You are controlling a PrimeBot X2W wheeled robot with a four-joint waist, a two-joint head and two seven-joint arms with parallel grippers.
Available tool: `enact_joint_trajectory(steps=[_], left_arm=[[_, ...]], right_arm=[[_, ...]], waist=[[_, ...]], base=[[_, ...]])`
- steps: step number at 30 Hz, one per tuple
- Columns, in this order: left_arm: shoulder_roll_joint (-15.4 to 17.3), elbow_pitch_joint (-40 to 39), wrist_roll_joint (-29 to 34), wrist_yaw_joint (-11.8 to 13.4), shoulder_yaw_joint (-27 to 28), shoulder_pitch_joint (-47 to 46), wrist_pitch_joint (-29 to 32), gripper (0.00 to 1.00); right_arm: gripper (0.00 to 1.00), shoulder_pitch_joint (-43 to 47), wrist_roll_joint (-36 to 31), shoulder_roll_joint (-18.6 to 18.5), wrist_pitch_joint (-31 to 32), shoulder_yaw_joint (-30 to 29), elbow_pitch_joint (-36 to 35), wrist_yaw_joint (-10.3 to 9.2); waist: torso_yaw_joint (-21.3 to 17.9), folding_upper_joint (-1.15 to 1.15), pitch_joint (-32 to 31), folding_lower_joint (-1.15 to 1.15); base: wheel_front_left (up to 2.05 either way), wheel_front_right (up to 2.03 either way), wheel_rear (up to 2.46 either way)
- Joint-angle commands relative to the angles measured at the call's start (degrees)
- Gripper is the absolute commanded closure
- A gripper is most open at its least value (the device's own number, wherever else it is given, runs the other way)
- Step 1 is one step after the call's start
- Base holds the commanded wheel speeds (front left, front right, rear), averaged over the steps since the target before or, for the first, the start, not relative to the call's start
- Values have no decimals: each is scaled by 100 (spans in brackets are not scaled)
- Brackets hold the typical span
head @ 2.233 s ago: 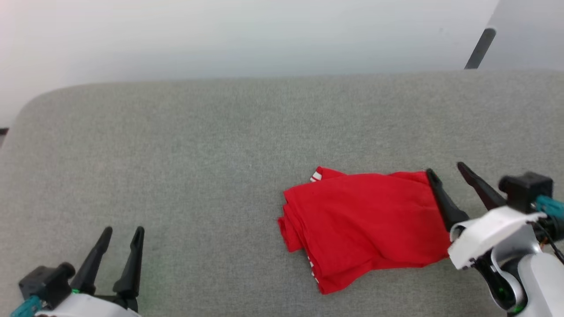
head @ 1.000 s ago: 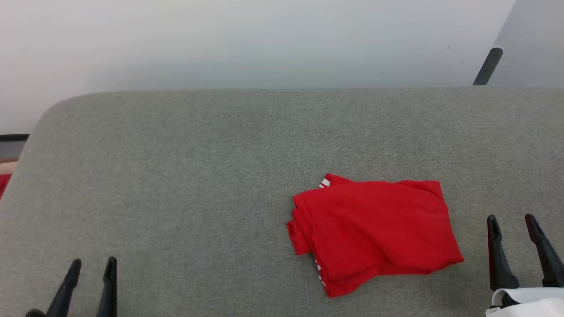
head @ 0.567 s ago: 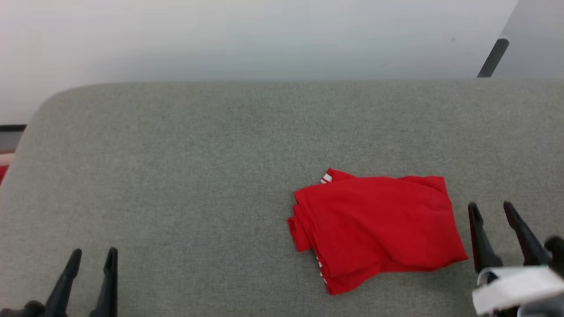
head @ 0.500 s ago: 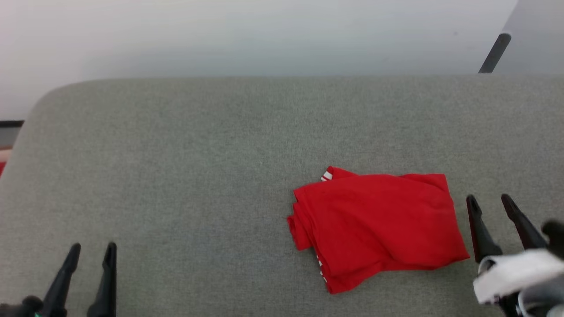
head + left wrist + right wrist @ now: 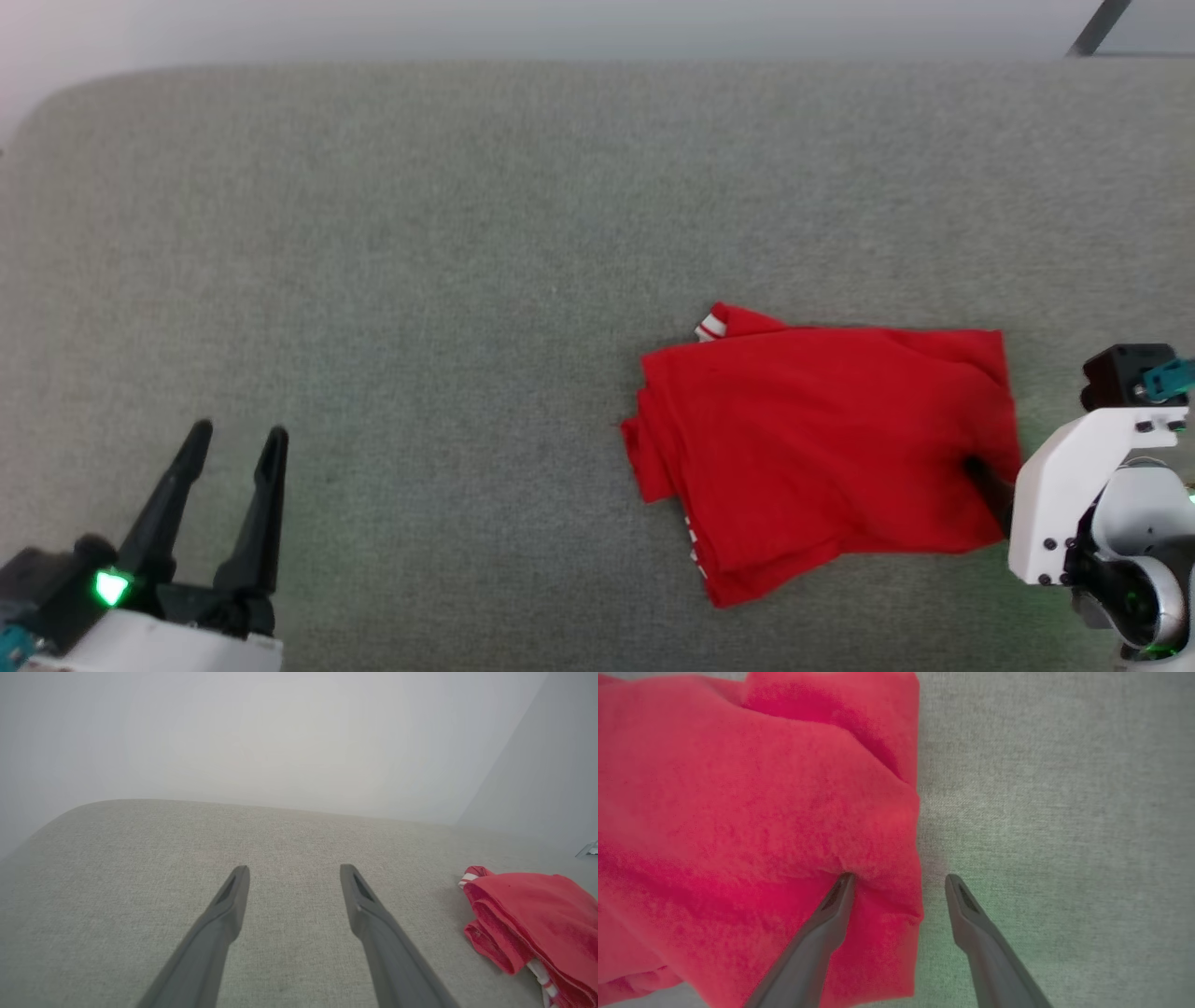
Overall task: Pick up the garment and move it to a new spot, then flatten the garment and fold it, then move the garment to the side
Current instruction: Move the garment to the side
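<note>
Two tools show. My left tool (image 5: 238,431) is spread and empty at the left of the grey desk (image 5: 420,233), well apart from the folded red garment (image 5: 822,448) lying right of centre. My right tool (image 5: 899,877) is released too. Its wrist view shows one finger (image 5: 831,914) pressing the garment's edge, the other over bare desk. From the head view, my white wrist (image 5: 1074,485) mostly hides both.

L gripper (image 5: 239,429), R gripper (image 5: 899,876) both splayed.
</note>
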Motion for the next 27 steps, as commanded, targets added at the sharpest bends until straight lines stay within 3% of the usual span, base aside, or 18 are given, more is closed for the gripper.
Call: enact_joint_trajectory(steps=[1,6,7,8,9,20,27], left_arm=[[38,13,-34,10,-33,-110,5,0],[150,128,-129,10,-280,-364,5,0],[171,169,-134,10,-306,-404,5,0],[174,214,-192,10,-332,-433,5,0],[179,249,-226,9,-339,-464,5,0],[250,-142,270,9,53,-464,5,0],[655,-660,221,10,-131,-662,5,0]], right_arm=[[0,-60,-11,29,86,-82,2,-6],[0,-6,198,99,225,-98,200,-6],[28,7,227,107,195,-59,254,-6],[68,16,276,113,120,-64,305,-6],[100,7,327,116,16,-69,349,-6],[100,34,832,59,-1368,-269,306,-13],[100,48,914,85,-2113,-854,-5,-7]], waist=[[115,0,230,0],[179,0,388,0],[173,0,404,0],[162,0,415,0],[143,0,417,0],[-520,0,385,0],[-1126,0,642,0]], base=[[0,0,0],[0,0,0],[0,0,0],[0,0,0],[0,0,0],[0,0,0],[0,0,0]])
